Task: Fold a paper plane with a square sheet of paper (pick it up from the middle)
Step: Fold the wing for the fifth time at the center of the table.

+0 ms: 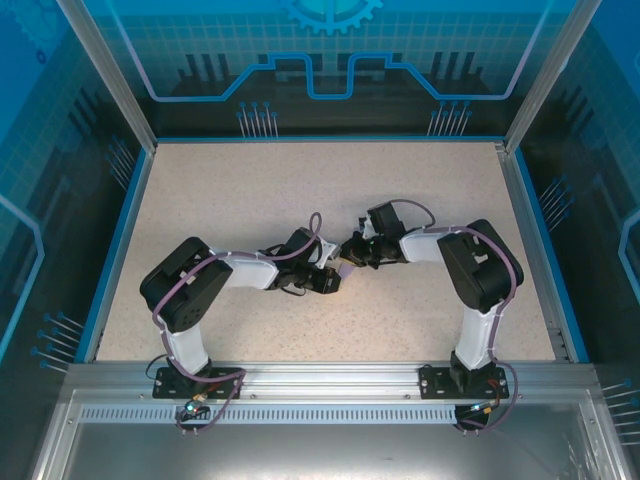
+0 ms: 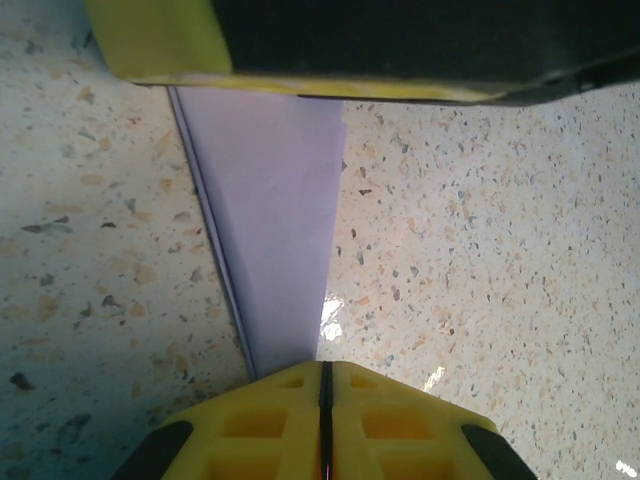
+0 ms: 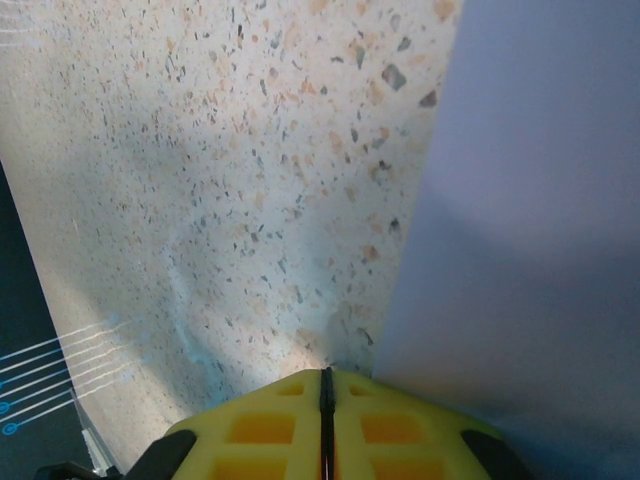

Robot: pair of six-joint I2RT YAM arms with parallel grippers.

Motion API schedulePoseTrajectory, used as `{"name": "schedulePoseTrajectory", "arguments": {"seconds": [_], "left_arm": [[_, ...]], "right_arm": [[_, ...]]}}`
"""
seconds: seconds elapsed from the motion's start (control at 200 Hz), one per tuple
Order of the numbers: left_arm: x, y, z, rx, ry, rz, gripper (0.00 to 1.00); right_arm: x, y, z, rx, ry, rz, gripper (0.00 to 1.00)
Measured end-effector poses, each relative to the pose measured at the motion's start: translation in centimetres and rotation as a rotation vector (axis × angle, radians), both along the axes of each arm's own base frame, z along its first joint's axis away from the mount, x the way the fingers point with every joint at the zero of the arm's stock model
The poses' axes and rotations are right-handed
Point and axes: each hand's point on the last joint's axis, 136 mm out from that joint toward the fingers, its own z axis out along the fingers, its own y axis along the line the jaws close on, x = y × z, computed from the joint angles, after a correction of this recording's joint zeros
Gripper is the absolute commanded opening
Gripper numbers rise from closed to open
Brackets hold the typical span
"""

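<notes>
The lavender sheet of paper (image 2: 270,200) lies flat on the speckled table, folded into a narrow tapering wedge with layered edges along its left side. My left gripper (image 2: 325,368) is shut, its tips resting on the wedge's narrow end, which runs under the left finger. At the wide end sits a yellow finger (image 2: 160,40) of the right gripper. In the right wrist view the paper (image 3: 530,200) spreads to the right of my shut right gripper (image 3: 325,375) and slips under its right finger. From above, both grippers (image 1: 335,280) (image 1: 352,250) meet at mid-table over a sliver of paper (image 1: 343,267).
The speckled tabletop (image 1: 250,190) is bounded by a blue rim (image 1: 110,250) and aluminium frame posts (image 1: 105,70). Both arms bend inward from their bases at the near edge.
</notes>
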Motion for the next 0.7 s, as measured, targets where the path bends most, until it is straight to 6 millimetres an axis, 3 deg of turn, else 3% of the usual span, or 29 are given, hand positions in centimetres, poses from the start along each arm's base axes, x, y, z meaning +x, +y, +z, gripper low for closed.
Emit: {"name": "schedulePoseTrajectory", "arguments": {"seconds": [0.43, 0.7], "left_arm": [[-0.2, 0.5, 0.3, 0.008, 0.012, 0.006, 0.11], [-0.2, 0.6, 2.4, -0.002, 0.034, 0.025, 0.12]], "right_arm": [[0.1, -0.5, -0.2, -0.008, -0.001, 0.04, 0.09], [0.4, -0.8, -0.2, -0.008, -0.012, 0.039, 0.09]]}}
